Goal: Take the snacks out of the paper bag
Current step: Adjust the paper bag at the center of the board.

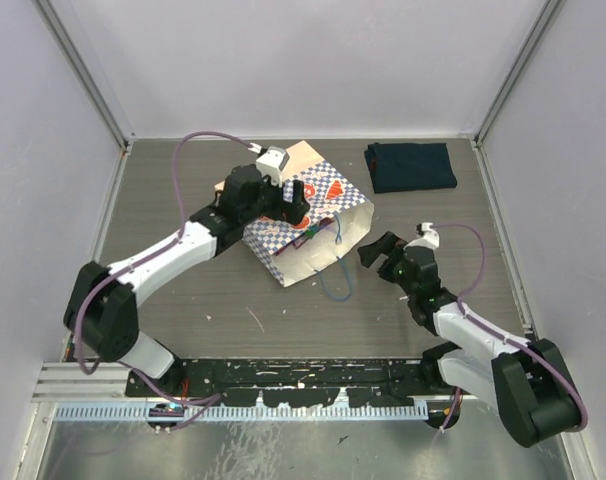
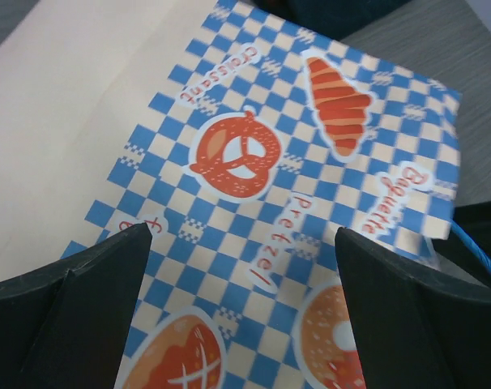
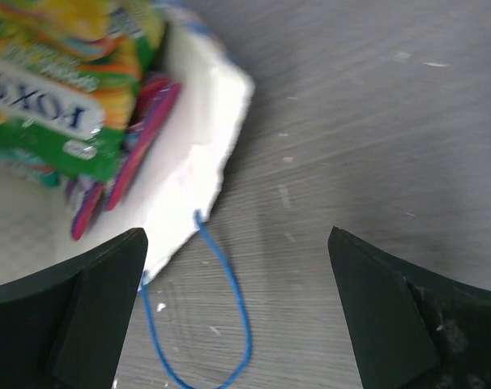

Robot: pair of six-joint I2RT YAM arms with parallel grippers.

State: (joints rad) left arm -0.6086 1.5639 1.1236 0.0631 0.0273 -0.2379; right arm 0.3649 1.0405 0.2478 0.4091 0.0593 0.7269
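The paper bag [image 1: 328,190] lies on its side mid-table, its checkered face up and its mouth turned toward the right arm. My left gripper [image 1: 299,207] hovers open just above that checkered face [image 2: 254,162], with nothing between its fingers [image 2: 75,300]. My right gripper [image 1: 371,250] stands open in front of the mouth, over the bare table and the blue cord handle [image 3: 229,300]. Inside the bag's white interior [image 3: 189,162] I see the snacks: a green packet [image 3: 59,97] lying on a purple-pink one [image 3: 124,170]. Parts of others show too.
A dark navy folded cloth [image 1: 411,166] lies at the back right. Grey walls close the table in on the left, back and right. A second blue cord handle [image 1: 335,285] trails on the table in front of the bag.
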